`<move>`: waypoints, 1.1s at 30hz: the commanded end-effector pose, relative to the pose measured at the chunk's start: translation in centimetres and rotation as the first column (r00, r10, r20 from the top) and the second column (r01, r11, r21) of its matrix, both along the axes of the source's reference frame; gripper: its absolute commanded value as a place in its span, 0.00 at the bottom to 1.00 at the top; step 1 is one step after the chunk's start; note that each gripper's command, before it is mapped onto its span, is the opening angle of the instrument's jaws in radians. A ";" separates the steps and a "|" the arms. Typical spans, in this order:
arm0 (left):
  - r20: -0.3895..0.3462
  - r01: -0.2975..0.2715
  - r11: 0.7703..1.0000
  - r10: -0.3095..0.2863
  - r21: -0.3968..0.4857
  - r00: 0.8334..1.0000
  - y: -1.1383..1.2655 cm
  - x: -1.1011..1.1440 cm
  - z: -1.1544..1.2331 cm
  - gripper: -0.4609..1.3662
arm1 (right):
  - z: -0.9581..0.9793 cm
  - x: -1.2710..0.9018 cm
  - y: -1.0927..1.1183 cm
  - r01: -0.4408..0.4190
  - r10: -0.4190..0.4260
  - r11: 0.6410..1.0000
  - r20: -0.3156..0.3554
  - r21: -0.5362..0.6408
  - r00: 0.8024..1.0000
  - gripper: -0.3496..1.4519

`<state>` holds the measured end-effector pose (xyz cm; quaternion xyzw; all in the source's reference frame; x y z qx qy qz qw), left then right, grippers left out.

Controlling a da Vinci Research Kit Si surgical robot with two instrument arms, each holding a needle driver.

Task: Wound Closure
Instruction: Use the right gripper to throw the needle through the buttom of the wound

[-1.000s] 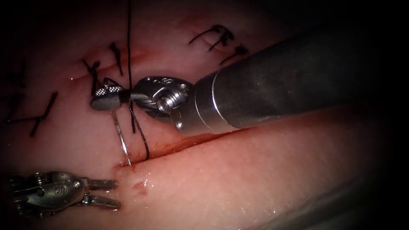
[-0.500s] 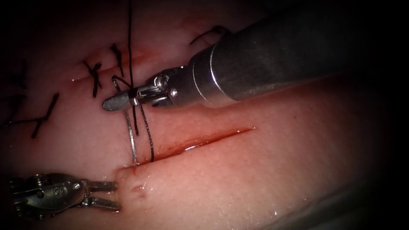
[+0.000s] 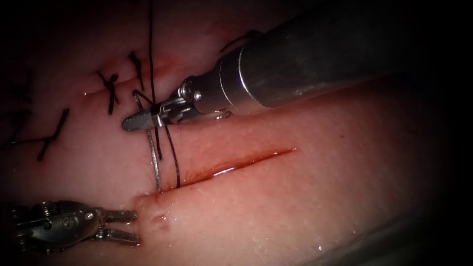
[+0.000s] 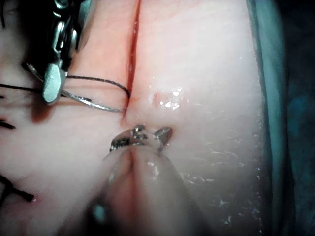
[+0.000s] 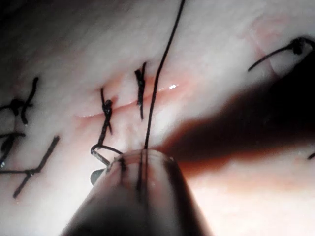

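Steel of the left gripper (image 3: 123,225), jaws parted and holding nothing, lies at the tissue's (image 3: 295,197) near left edge just below the cut's (image 3: 236,162) left end. From there the needle (image 3: 153,162) rises with its tip buried in the tissue, its upper end clamped near the thread (image 3: 151,49) in the closed right gripper (image 3: 135,120). Its long axis thus runs from cut to right gripper, the left gripper lying nearer the buried end.

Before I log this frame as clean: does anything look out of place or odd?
Nothing stands out. The right tool grips the needle near its thread end, its tip in the tissue at the cut. The left tool is open, holding nothing.
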<state>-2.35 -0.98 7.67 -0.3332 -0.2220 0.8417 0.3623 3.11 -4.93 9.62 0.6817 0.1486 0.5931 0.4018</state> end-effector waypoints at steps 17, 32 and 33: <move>0.002 -0.005 1.000 0.005 -0.005 1.000 0.05 -0.06 0.00 0.41 | -0.26 -0.13 -0.36 0.040 -0.040 0.999 -0.032 -0.010 0.999 0.00; 0.001 -0.006 1.000 0.006 -0.010 1.000 0.04 -0.10 0.00 0.39 | -0.47 -0.16 -0.45 0.049 -0.049 0.999 -0.038 -0.007 0.998 0.00; 0.001 -0.006 1.000 0.006 -0.010 1.000 0.04 -0.10 0.00 0.39 | -0.45 -0.15 -0.41 0.045 -0.045 0.999 -0.035 -0.005 0.998 0.00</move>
